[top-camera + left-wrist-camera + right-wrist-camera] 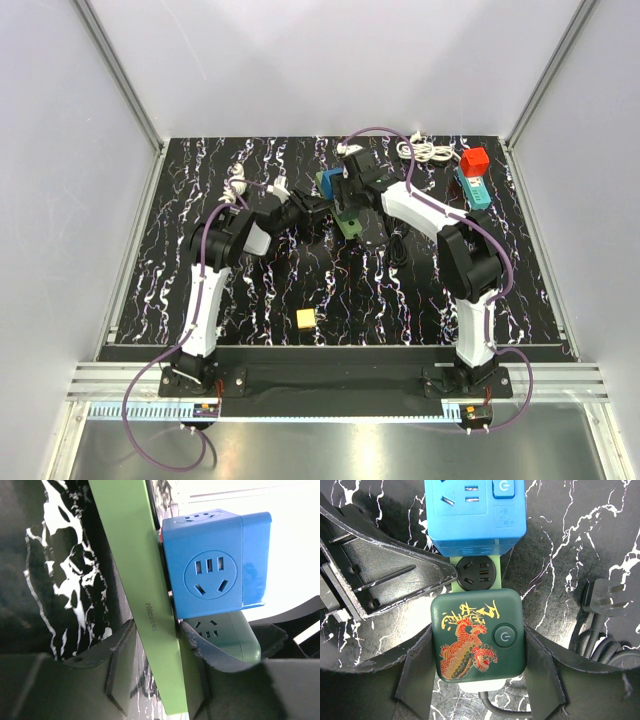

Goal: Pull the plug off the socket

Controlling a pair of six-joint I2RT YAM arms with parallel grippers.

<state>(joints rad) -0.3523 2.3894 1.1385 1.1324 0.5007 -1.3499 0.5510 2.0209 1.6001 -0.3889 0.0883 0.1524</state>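
A light green power strip lies at the back middle of the table. A blue cube socket and a dark green cube plug with a red and gold dragon are plugged into it. My left gripper is part open around the strip's thickness, just below the blue cube. My right gripper reaches over the dark green cube, one finger pressed against each side. In the top view both grippers meet over the strip: left gripper, right gripper.
A loose black plug and cable lie just right of the strip. A yellow block sits near the front. A red block, a teal piece and a coiled white cable are at the back right.
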